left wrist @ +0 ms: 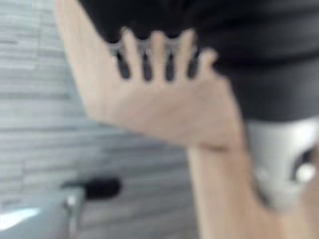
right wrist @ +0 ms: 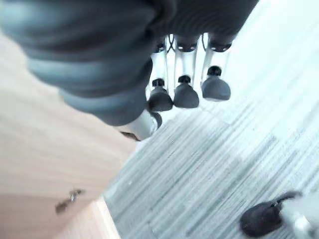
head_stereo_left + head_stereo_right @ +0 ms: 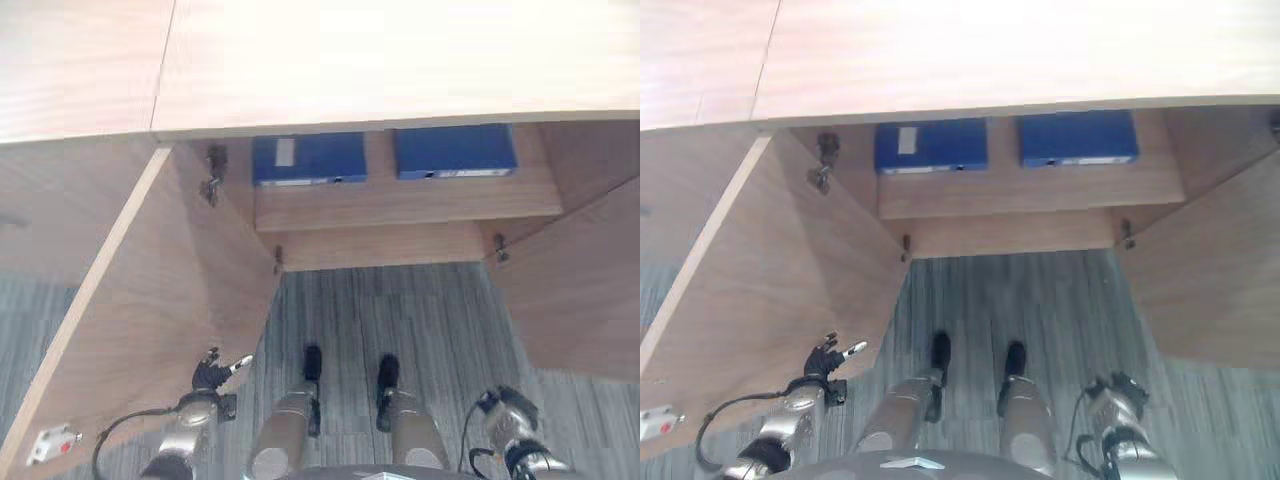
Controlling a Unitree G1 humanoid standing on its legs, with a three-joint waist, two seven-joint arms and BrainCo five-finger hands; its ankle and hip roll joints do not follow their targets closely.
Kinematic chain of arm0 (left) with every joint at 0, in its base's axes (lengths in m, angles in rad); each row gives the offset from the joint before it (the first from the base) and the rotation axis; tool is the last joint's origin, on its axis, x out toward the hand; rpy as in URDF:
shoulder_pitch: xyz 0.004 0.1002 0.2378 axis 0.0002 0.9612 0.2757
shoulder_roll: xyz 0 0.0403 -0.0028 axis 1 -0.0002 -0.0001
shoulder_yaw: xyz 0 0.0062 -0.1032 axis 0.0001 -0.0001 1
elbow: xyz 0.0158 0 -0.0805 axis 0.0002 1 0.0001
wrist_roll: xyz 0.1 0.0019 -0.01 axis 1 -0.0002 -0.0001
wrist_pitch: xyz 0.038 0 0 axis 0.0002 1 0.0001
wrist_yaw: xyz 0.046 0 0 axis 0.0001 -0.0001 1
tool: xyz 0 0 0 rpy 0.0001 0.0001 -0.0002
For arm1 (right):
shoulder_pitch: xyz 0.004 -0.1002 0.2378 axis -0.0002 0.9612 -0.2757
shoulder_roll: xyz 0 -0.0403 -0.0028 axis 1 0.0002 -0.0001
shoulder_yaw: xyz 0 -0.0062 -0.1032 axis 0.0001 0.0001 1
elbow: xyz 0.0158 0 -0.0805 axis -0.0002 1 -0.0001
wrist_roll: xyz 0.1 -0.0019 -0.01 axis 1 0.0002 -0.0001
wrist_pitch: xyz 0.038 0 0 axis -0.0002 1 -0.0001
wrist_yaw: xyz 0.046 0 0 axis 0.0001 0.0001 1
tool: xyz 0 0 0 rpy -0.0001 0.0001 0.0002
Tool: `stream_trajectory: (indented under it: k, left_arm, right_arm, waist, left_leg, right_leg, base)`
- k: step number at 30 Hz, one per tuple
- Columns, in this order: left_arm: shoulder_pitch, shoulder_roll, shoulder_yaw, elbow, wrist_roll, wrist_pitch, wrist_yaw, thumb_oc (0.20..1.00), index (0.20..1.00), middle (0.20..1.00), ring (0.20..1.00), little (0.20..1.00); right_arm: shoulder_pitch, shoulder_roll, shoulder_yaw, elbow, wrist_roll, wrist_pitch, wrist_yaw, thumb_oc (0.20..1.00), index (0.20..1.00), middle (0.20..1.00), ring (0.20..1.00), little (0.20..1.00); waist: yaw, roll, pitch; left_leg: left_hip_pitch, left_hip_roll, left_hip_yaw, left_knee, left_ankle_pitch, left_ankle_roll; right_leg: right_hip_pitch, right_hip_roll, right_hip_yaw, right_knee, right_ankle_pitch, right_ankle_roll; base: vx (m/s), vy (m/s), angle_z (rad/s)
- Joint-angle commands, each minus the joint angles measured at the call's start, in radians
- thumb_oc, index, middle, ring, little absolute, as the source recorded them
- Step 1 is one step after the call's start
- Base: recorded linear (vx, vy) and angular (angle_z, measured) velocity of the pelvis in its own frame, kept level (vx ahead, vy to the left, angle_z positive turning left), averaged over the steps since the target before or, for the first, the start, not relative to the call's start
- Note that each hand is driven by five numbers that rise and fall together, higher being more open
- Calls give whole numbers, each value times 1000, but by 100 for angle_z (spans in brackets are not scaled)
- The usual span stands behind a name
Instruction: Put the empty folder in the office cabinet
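Left eye view: the low light-wood office cabinet (image 3: 400,200) stands with both doors swung out over the grey striped carpet (image 3: 400,300). On its shelf lie two flat dark-blue folders, the left-hand one with a white label (image 3: 308,158) and the right-hand one (image 3: 455,151) just beside it, a gap of bare shelf between them. The left hand (image 3: 212,375) hangs low beside the wide left door panel (image 3: 150,300); the right hand (image 3: 508,412) hangs low near the right door panel (image 3: 580,290). Neither holds a folder.

Right eye view: the same layout, with the carpet between the two doors open for movement.

Left wrist view: the left hand's fingers (image 1: 158,55) lie straight against the door's wood, empty.

Right wrist view: the right hand's fingers (image 2: 185,92) are curled nearly shut over the carpet, holding nothing, close to a door edge.

The folders appear already stowed, so the sensible step is closing up: push each door flat-handed near its free edge, keeping the arms outside the swing.
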Motion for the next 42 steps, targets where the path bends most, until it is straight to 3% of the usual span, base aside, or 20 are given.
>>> stream_trajectory:
  k: [1,12,13,14,17,19,23,24,25,26,27,28,30,33,37,38,39,40,41,42]
  left_arm:
    - [37,33,-31,147,146,30,73,1000,1000,1000,1000,1000]
    - [80,38,73,365,308,84,57,1000,1000,1000,1000,1000]
    - [89,38,73,364,317,82,49,1000,1000,1000,1000,1000]
    - [96,37,71,364,324,84,41,1000,1000,1000,1000,1000]
    - [111,31,66,362,333,81,28,1000,1000,1000,1000,1000]
    - [113,29,50,359,336,84,26,1000,1000,1000,1000,1000]
    - [113,29,50,359,336,84,26,1000,1000,1000,1000,1000]
    - [118,34,29,324,333,75,22,1000,1000,1000,1000,1000]
    - [118,34,29,324,333,75,22,1000,1000,1000,1000,1000]
    - [117,37,20,308,317,71,22,1000,1000,1000,1000,1000]
    - [116,41,18,303,303,67,21,1000,1000,1000,1000,1000]
    - [121,50,10,290,288,66,21,1000,1000,1000,1000,1000]
    - [122,58,5,288,288,67,24,1000,1000,1000,1000,1000]
    - [117,88,18,302,261,70,33,1000,1000,1000,1000,1000]
    - [117,92,20,303,255,69,30,1000,1000,1000,1000,1000]
    - [122,100,27,319,258,67,35,1000,1000,1000,1000,1000]
    - [122,100,27,319,258,67,35,1000,1000,1000,1000,1000]
    - [125,109,55,342,239,73,44,1000,1000,1000,1000,1000]
    - [112,100,66,346,215,73,47,1000,1000,1000,1000,1000]
    - [112,100,66,346,215,73,47,1000,1000,1000,1000,1000]
  right_arm:
    - [19,-27,3,126,-128,31,27,200,200,200,200,200]
    - [117,-54,-42,334,-246,110,81,200,200,200,200,200]
    - [116,-60,-51,335,-238,110,86,260,260,260,260,260]
    - [116,-67,-59,336,-229,111,92,1000,1000,1000,1000,1000]
    - [102,-94,-88,328,-189,109,101,1000,1000,1000,1000,1000]
    - [54,-179,-122,279,-158,89,82,1000,1000,1000,1000,1000]
    - [54,-179,-122,279,-158,89,82,1000,1000,1000,1000,1000]
    - [-23,-377,-168,240,-199,85,32,1000,1000,1000,1000,1000]
    - [-23,-377,-168,240,-199,85,32,1000,1000,1000,1000,1000]
    - [-87,-485,-181,248,-216,88,4,1000,1000,1000,1000,1000]
    - [-125,-522,-184,237,-213,85,-4,1000,1000,1000,1000,1000]
    - [-160,-574,-206,232,-197,76,-27,1000,1000,1000,1000,1000]
    - [-165,-603,-221,226,-191,75,-36,1000,1000,1000,1000,1000]
    - [-176,-683,-294,205,-144,59,-68,1000,1000,1000,1000,1000]
    - [-169,-691,-302,202,-144,59,-72,1000,1000,1000,1000,1000]
    - [-164,-698,-323,209,-129,50,-75,1000,1000,1000,1000,1000]
    - [-164,-698,-323,209,-129,50,-75,1000,1000,1000,1000,1000]
    - [-165,-671,-322,209,-84,24,-72,1000,1000,1000,1000,1000]
    - [-175,-658,-299,211,-78,12,-74,1000,1000,1000,1000,1000]
    - [-175,-658,-299,211,-78,12,-74,1000,1000,1000,1000,1000]
  waist:
    - [-22,12,-63]
    - [-55,21,-184]
    - [-54,21,-186]
    - [-54,23,-190]
    - [-54,27,-198]
    - [-52,30,-206]
    - [-52,30,-206]
    - [-41,25,-192]
    - [-41,25,-192]
    - [-26,29,-162]
    - [-10,33,-144]
    - [4,31,-127]
    - [0,28,-120]
    - [-4,8,-113]
    - [-3,-1,-115]
    - [5,-24,-133]
    - [5,-24,-133]
    - [16,-43,-152]
    - [14,-32,-148]
    - [14,-32,-148]
  left_leg:
    - [91,49,-29,-63,-90,-22]
    - [287,62,15,-191,-83,-30]
    - [297,63,16,-191,-88,-30]
    - [303,64,18,-191,-89,-30]
    - [312,62,19,-191,-93,-30]
    - [313,59,18,-191,-94,-31]
    - [313,60,18,-191,-94,-31]
    - [312,52,22,-191,-96,-27]
    - [312,52,22,-191,-96,-27]
    - [307,46,34,-191,-94,-16]
    - [306,49,55,-191,-93,-12]
    - [301,66,81,-191,-94,-20]
    - [301,79,82,-191,-88,-25]
    - [268,136,68,-190,-61,-57]
    - [259,145,63,-189,-56,-65]
    - [259,177,68,-185,-45,-94]
    - [259,177,68,-185,-45,-94]
    - [248,268,75,-184,13,-150]
    - [235,330,78,-179,59,-171]
    - [235,330,78,-179,59,-171]
  right_leg:
    - [94,-12,29,2,-11,39]
    - [239,34,53,-101,-6,39]
    - [249,34,54,-103,-10,38]
    - [255,35,54,-102,-12,38]
    - [265,36,56,-106,-16,39]
    - [267,33,53,-110,-15,40]
    - [267,33,53,-110,-15,40]
    - [255,24,56,-101,0,53]
    - [255,24,56,-101,0,53]
    - [220,12,60,-66,7,65]
    - [192,-3,42,-23,9,69]
    - [183,-55,-19,4,21,76]
    - [186,-73,-11,16,23,75]
    - [198,-144,122,-21,93,91]
    - [208,-143,157,-57,108,98]
    - [250,-115,173,-137,71,117]
    - [250,-115,173,-137,71,117]
    - [300,-42,125,-205,-1,114]
    - [313,22,115,-217,-22,83]
    - [313,22,115,-217,-22,83]
  base:
    - [201,38,-14]
    - [113,4,-16]
    - [0,0,0]
    - [0,0,0]
    - [0,0,0]
    - [-2,32,-1]
    - [-11,13,4]
    - [-45,50,4]
    - [-146,105,0]
    - [-164,79,-11]
    - [-240,18,-13]
    - [-159,-90,-46]
    - [-71,-118,-79]
    - [-117,-362,-36]
    - [-21,-183,5]
    - [-1,-308,-16]
    - [-8,-822,-10]
    - [-45,-837,15]
    - [-45,-837,15]
    - [-59,-419,17]
